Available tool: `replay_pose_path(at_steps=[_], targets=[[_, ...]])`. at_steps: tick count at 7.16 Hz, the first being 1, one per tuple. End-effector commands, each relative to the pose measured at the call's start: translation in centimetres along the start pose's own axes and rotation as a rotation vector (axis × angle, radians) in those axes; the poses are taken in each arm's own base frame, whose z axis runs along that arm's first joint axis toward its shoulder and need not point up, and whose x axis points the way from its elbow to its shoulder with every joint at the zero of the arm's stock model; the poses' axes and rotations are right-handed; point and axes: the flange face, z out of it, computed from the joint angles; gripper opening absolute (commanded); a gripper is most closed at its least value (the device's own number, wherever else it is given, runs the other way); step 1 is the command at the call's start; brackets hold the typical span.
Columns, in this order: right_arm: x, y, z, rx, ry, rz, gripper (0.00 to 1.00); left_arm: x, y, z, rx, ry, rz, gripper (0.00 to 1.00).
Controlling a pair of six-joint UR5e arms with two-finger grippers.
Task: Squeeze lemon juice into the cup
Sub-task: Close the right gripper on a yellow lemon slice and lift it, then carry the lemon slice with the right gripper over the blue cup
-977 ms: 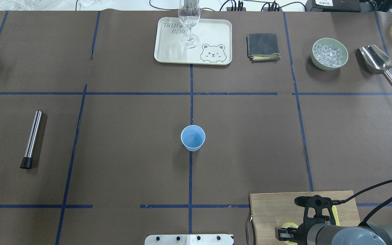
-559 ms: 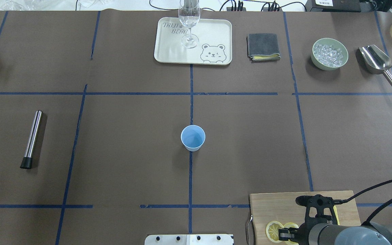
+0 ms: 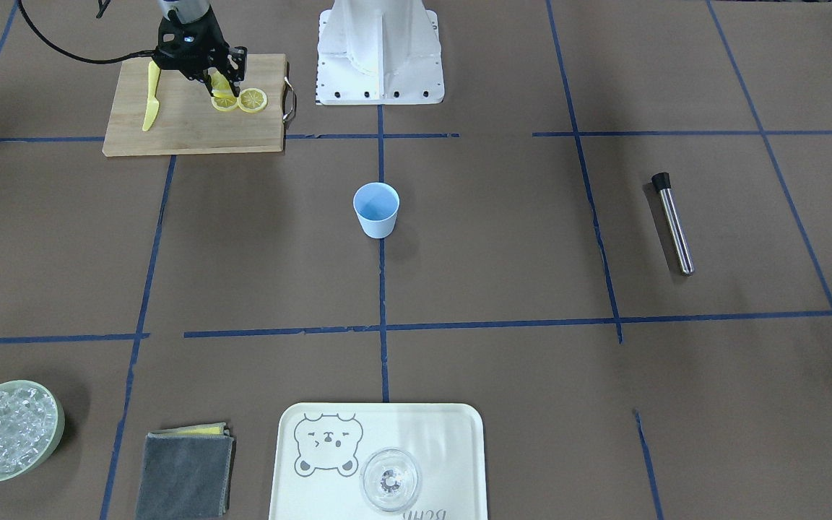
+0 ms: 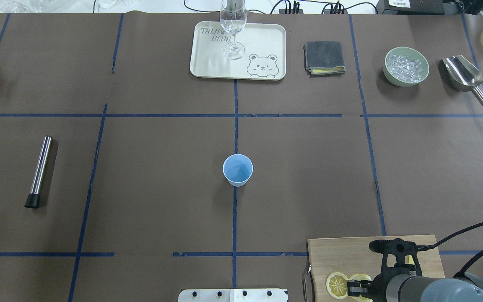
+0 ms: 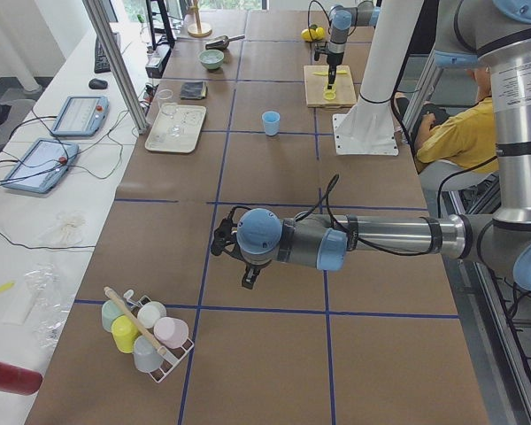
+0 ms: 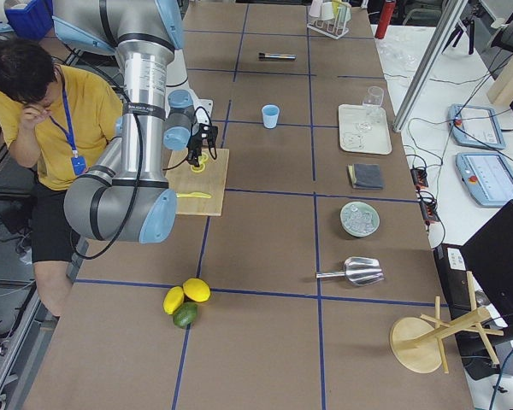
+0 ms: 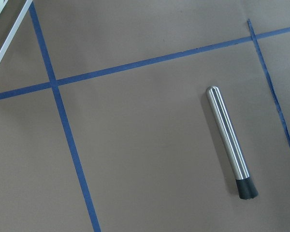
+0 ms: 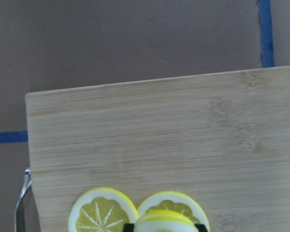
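I'm watching my right hand (image 3: 221, 83) easing up from the cutting board, lemon (image 8: 166, 218) pinched in its fingers. It is baring one flat slice (image 4: 337, 285) on the cutting board (image 4: 350, 256) and more of the second slice (image 4: 361, 278) beside it.

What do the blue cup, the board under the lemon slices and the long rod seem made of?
The cup: probably plastic, matt, evenly pale blue, no glint. The cutting board: wood, perhaps bamboo; straight grain shows. The rod: polished metal, likely steel, with bright reflections; its black end cap may be rubber.
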Motion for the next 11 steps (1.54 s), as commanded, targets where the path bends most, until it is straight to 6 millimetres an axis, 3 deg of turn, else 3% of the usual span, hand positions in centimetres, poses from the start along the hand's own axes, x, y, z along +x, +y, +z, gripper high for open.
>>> replay_pose_path(at_steps=[1,4,5,6,8,10,11], targets=[[-0.4,-1.7,-1.6,0.024,-0.029,0.029,0.49,0.0,0.0,0.0,0.000,0.001,0.000,1.00],[-4.7,-3.3,-3.0,0.040,-0.127,0.062,0.50,-0.1,0.1,0.0,-0.001,0.001,-0.002,1.00],[-7.3,-5.0,-3.5,0.064,-0.125,0.088,0.50,-0.1,0.1,0.0,-0.001,0.001,-0.002,1.00],[-11.8,-8.1,-4.8,0.054,-0.118,0.135,0.50,-0.1,0.1,0.1,-0.001,0.001,-0.003,1.00],[-19.8,-13.7,-4.9,0.110,-0.124,0.190,0.50,-0.2,0.1,0.1,-0.002,0.001,-0.004,1.00],[-24.0,-19.1,-6.1,0.101,-0.158,0.239,0.50,-0.1,0.1,0.1,-0.001,0.001,-0.003,1.00],[-26.4,-20.5,-5.2,0.104,-0.150,0.248,0.51,-0.1,0.1,0.1,-0.001,0.006,-0.003,1.00]])
